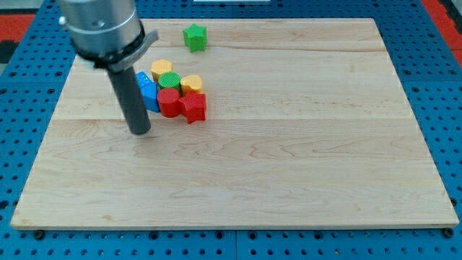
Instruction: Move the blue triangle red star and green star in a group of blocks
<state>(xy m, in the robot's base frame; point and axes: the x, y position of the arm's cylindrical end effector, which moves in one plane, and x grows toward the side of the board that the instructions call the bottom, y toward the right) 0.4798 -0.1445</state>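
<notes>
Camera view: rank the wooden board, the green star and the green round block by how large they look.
1. Wooden board, by far the largest.
2. Green star, alone near the view's top.
3. Green round block in the cluster, partly hidden by neighbouring blocks, so the gap with the star is unsure.

The pale wooden counter point(289, 159) carries a tight cluster of blocks at about ten o'clock: two yellow blocks point(162, 69) point(190, 84), a green round block point(170, 79), blue blocks point(147, 91), a red block point(168, 102) and a red star point(193, 107). A green star point(194, 37) sits apart at eleven o'clock.
</notes>
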